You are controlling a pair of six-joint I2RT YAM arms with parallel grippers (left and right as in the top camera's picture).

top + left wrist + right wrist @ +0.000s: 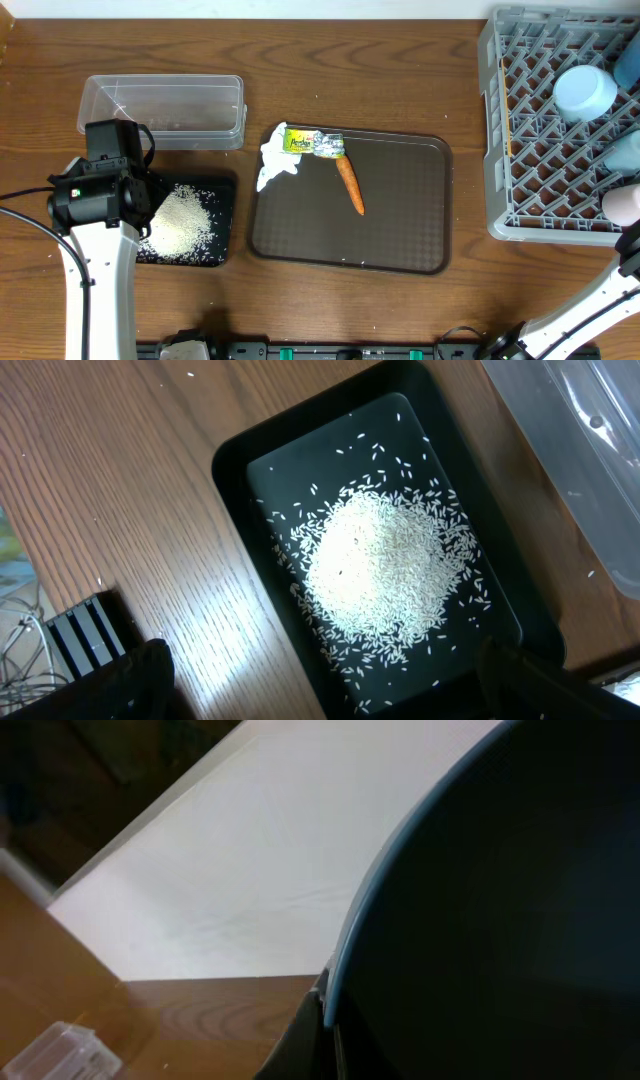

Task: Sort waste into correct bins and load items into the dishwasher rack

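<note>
1. Left gripper (335,690) is hanging wide open over rice grains (385,565) lying heaped in the black tray (235,460), near the left edge of the table (350,60).
2. Right gripper (322,1020) is pinching the rim of the blue plate-bowl (500,920).

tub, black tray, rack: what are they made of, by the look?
Tub: clear plastic, glossy; the table shows through it. Black tray: probably plastic, smooth with a soft sheen around the rice. Rack: grey moulded plastic, matte, open lattice.
</note>
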